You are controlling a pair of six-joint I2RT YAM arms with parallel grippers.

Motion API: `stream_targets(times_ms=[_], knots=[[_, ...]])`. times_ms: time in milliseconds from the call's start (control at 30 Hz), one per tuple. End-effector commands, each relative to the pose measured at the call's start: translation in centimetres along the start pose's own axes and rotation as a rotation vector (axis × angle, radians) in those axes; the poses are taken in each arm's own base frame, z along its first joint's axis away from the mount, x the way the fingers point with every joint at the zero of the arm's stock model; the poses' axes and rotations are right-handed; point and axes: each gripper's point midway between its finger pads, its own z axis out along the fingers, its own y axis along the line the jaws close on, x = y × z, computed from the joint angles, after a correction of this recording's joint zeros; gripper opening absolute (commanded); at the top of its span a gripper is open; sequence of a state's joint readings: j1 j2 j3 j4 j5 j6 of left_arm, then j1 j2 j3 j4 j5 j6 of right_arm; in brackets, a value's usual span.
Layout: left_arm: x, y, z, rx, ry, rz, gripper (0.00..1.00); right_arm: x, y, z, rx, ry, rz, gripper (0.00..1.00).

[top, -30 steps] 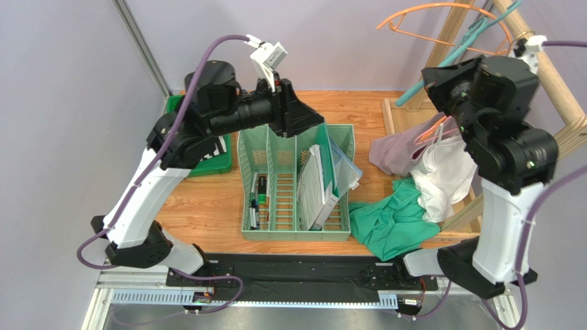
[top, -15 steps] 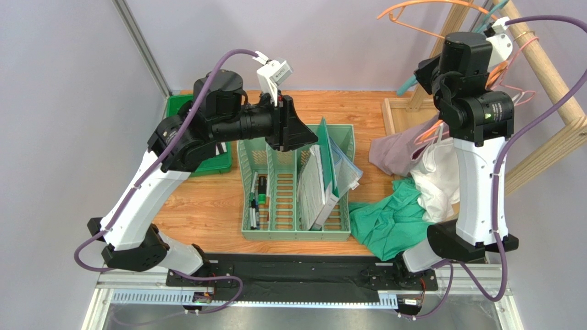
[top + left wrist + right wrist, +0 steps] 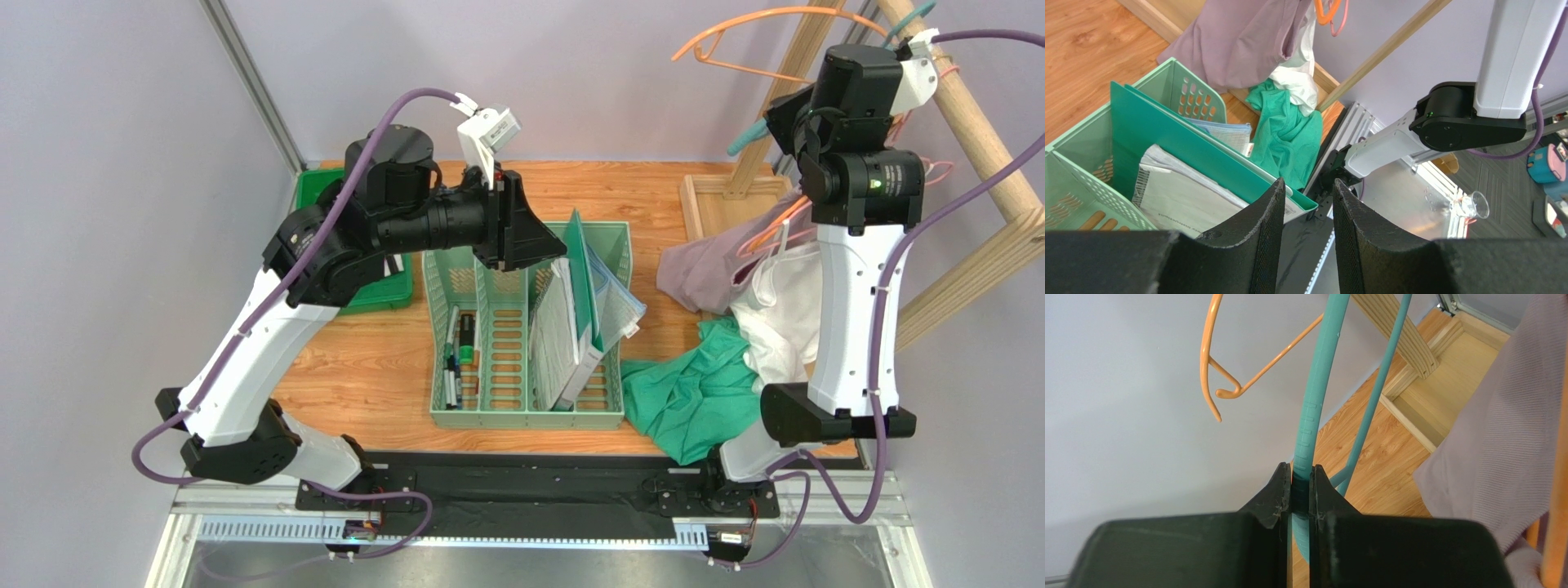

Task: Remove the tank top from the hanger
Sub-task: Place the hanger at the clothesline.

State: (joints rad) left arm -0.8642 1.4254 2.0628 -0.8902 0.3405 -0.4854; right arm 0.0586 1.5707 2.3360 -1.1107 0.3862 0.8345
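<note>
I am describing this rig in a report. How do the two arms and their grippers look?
The left arm and the right arm have white shells on the long links and black rounded joint housings. A purple cable runs loosely along each. The left gripper and the right gripper each have two black tapered fingers. A white camera mount sits at each wrist.

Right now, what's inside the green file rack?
Pens in the left slot; white papers, a teal folder and a mesh pouch on the right. The left arm covers the far end of the rack.
</note>
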Motion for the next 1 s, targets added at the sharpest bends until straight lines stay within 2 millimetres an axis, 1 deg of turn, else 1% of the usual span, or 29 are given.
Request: stream_targets(times_ms=[0,33,100,133,167,200,233,267,300,333,367,400,433,467,500,533,567,600,633,667,700,733,800,833,867,900,933,967], knots=[[-1.3,-1.7,-0.5,0.059,-0.043,0.034,0.40,-0.8,1.8,0.3,-0.085,-0.013,0.035,0.00],[-1.2,-2.3,-0.5,0.074,-0.040,0.050,0.40,-0.4,2.1,0.6,-0.097,0.008,0.029,0.00],[-1.2,-3.0,-0.2,0.084,-0.044,0.086,0.40,0.2,2.0,0.8,-0.096,0.035,0.015,0.00],[-0.5,-4.2,0.0,0.108,-0.033,0.135,0.40,0.4,2.0,0.7,-0.103,0.045,0.009,0.02],[-0.3,-4.8,0.1,0.116,-0.035,0.168,0.48,1.0,1.6,0.9,-0.095,0.062,0.001,0.07],[-0.2,-4.8,0.3,0.089,-0.046,0.197,0.51,1.2,1.5,0.6,-0.100,0.068,-0.013,0.13],[0.8,-6.4,0.4,0.123,-0.035,0.265,0.52,1.3,1.4,0.4,-0.106,0.075,-0.023,0.27],[1.5,-6.9,0.9,0.128,-0.033,0.297,0.56,1.6,1.0,-0.1,-0.110,0.084,-0.038,0.34],[1.7,-7.0,1.1,0.108,-0.044,0.322,0.57,1.6,0.9,-0.6,-0.117,0.086,-0.051,0.41],[2.8,-8.3,1.3,0.139,-0.033,0.352,0.57,2.0,0.8,-0.9,-0.131,0.105,-0.078,0.53],[3.7,-8.5,1.9,0.145,-0.029,0.375,0.59,1.9,0.6,-1.9,-0.143,0.110,-0.087,0.59],[4.2,-8.7,2.2,0.144,-0.029,0.383,0.59,2.3,0.3,-2.2,-0.145,0.127,-0.101,0.64],[5.2,-9.7,2.4,0.173,-0.018,0.391,0.59,2.7,0.3,-2.7,-0.167,0.153,-0.128,0.73],[6.0,-9.9,2.9,0.184,-0.013,0.408,0.59,3.1,-0.3,-3.4,-0.155,0.177,-0.141,0.77],[6.6,-9.9,3.4,0.182,-0.007,0.423,0.60,2.9,-0.4,-4.5,-0.172,0.180,-0.150,0.80],[7.5,-10.9,3.6,0.203,-0.002,0.446,0.60,3.2,-0.3,-5.4,-0.197,0.205,-0.163,0.86],[8.3,-11.1,4.3,0.208,0.004,0.494,0.61,3.5,-0.7,-6.2,-0.198,0.226,-0.168,0.92],[8.6,-10.9,4.8,0.177,0.002,0.521,0.61,3.2,-0.7,-7.6,-0.215,0.226,-0.169,0.95],[9.6,-11.6,5.2,0.187,0.016,0.551,0.61,3.3,-0.5,-8.5,-0.242,0.243,-0.171,1.00],[10.5,-11.6,6.3,0.181,0.039,0.574,0.61,3.6,-1.2,-9.3,-0.229,0.267,-0.190,1.00],[11.0,-11.8,6.7,0.190,0.054,0.585,0.61,3.4,-1.6,-10.3,-0.230,0.265,-0.193,1.00],[12.0,-11.7,7.8,0.187,0.079,0.586,0.60,4.0,-1.8,-11.8,-0.252,0.312,-0.201,1.00],[12.9,-11.9,9.0,0.212,0.099,0.603,0.60,3.8,-2.5,-13.5,-0.259,0.315,-0.222,1.00],[13.9,-12.0,10.1,0.222,0.127,0.611,0.60,3.5,-3.1,-15.3,-0.273,0.310,-0.226,1.00],[14.6,-12.0,10.8,0.230,0.146,0.610,0.60,3.5,-3.5,-16.1,-0.279,0.306,-0.241,1.00],[15.3,-12.2,11.3,0.246,0.161,0.610,0.60,3.3,-4.1,-17.0,-0.278,0.298,-0.250,1.00],[16.7,-11.9,12.7,0.247,0.197,0.612,0.59,3.0,-5.3,-18.7,-0.267,0.281,-0.257,1.00],[17.5,-11.9,13.2,0.256,0.222,0.612,0.59,3.1,-6.0,-19.3,-0.261,0.281,-0.269,1.00]])
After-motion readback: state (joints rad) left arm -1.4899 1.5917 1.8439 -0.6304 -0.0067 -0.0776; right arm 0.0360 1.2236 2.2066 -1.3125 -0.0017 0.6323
